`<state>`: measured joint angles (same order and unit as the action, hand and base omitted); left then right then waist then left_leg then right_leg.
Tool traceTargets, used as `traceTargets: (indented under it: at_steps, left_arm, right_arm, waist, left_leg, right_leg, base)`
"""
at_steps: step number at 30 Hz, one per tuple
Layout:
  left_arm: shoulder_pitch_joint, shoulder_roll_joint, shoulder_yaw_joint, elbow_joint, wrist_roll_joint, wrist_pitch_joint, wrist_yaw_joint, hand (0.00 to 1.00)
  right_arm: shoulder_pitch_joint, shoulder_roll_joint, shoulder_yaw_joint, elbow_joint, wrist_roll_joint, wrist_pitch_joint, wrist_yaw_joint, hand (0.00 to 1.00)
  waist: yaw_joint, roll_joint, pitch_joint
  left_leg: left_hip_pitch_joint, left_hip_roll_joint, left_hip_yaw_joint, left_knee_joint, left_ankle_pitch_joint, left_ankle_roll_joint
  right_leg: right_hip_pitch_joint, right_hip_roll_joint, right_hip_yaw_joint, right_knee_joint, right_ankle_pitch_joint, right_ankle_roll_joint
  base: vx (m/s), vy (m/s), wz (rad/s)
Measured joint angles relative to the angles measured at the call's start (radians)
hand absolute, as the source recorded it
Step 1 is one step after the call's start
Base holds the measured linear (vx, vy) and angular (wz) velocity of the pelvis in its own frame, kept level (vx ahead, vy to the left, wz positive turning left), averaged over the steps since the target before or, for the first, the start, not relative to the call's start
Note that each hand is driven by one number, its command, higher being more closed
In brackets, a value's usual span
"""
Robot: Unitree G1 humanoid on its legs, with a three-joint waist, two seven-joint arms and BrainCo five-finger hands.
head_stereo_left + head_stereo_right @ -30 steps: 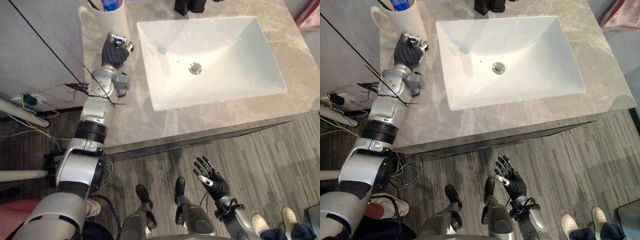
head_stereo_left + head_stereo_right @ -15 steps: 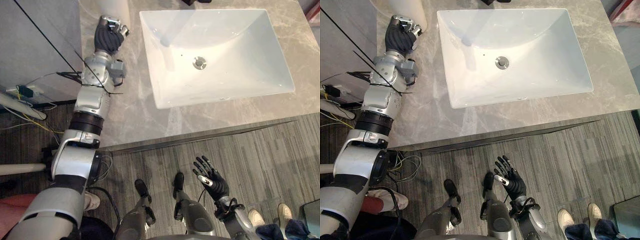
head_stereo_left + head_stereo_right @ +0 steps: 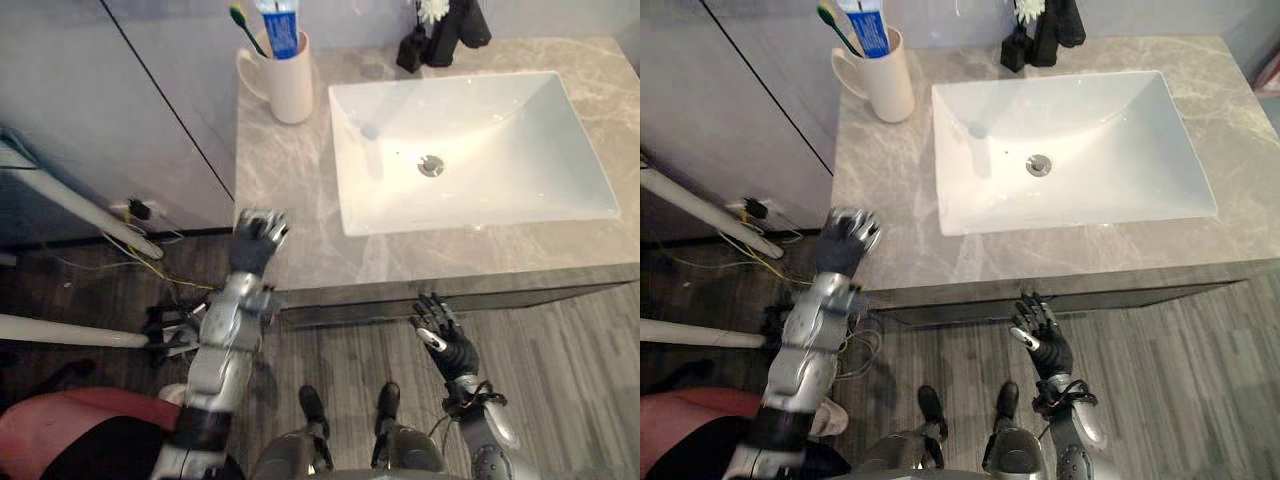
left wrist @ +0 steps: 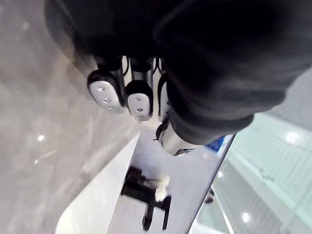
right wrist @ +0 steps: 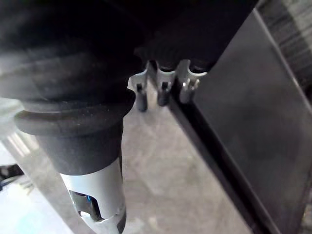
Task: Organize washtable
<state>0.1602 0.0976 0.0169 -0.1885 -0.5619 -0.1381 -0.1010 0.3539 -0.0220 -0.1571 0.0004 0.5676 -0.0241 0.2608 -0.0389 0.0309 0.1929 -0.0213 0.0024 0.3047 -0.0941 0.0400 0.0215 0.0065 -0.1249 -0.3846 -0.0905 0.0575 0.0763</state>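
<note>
The left arm (image 3: 222, 345) comes in from the lower left and reaches up and forward. The left hand (image 3: 257, 240) is at its top, back side up. Its fingers (image 4: 103, 91) are curled in and hold nothing. The right arm (image 3: 487, 438) stays low. The right hand (image 3: 447, 343) points up with its fingers straight, spread apart and empty.

Cup (image 3: 290, 82) stands left of sink (image 3: 480, 150) on counter (image 3: 285, 200).
</note>
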Motion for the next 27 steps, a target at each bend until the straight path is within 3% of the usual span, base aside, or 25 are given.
traceTargets:
  at_steps: [4, 5, 9, 16, 22, 27]
  left_arm:
    - [0.227, -0.055, 0.042, 0.098, -0.035, 0.039, -0.030, 1.00]
    - [0.274, -0.070, 0.042, 0.129, -0.036, 0.052, -0.035, 0.00]
    - [0.374, -0.113, 0.010, 0.271, -0.026, 0.069, -0.082, 0.00]
    - [0.321, -0.112, -0.084, 0.605, 0.078, 0.079, -0.117, 0.00]
    - [0.308, -0.104, -0.099, 0.614, 0.124, 0.074, -0.111, 0.00]
    - [0.267, -0.101, -0.104, 0.609, 0.146, 0.065, -0.086, 0.00]
  right_arm:
    - [0.070, 0.025, -0.080, 0.070, -0.039, -0.009, -0.001, 0.00]
    - [0.093, 0.029, -0.084, 0.081, -0.053, -0.009, -0.001, 0.00]
    - [0.164, 0.052, -0.097, 0.167, -0.087, -0.011, 0.002, 0.00]
    - [0.151, 0.035, -0.016, 0.347, -0.163, -0.013, 0.001, 0.00]
    - [0.145, 0.033, -0.011, 0.380, -0.207, -0.037, -0.002, 0.00]
    - [0.112, 0.035, -0.009, 0.373, -0.217, -0.049, -0.028, 0.00]
  waist:
    - [0.002, -0.010, -0.037]
    - [0.004, -0.012, -0.046]
    - [0.010, -0.014, -0.095]
    - [0.008, -0.004, -0.139]
    - [0.003, -0.004, -0.140]
    - [0.000, -0.009, -0.139]
  left_leg:
    - [0.039, -0.004, -0.033, 0.000, -0.006, -0.007]
    - [0.045, -0.005, -0.040, -0.001, -0.006, -0.007]
    - [0.072, -0.005, -0.060, -0.001, -0.006, -0.008]
    - [0.097, -0.002, -0.060, -0.007, -0.003, -0.013]
    - [0.099, 0.000, -0.053, -0.007, -0.003, -0.013]
    - [0.077, 0.011, 0.053, -0.004, -0.004, -0.014]
  right_leg:
    - [0.049, -0.005, -0.030, 0.003, -0.015, 0.005]
    - [0.060, -0.007, -0.039, 0.007, -0.019, 0.007]
    - [0.081, -0.015, -0.065, 0.042, -0.043, 0.008]
    - [0.096, -0.015, -0.056, 0.058, -0.056, 0.006]
    - [0.092, -0.016, -0.043, 0.070, -0.056, 0.006]
    - [-0.021, -0.015, 0.074, 0.132, -0.058, 0.003]
  base:
    - [-0.03, 0.010, 0.25]
    - [-0.03, 0.017, 0.28]
    - [-0.05, 0.019, 0.21]
    - [-0.06, 0.010, -0.04]
    - [-0.04, 0.021, -0.05]
    - [0.01, 0.049, -0.63]
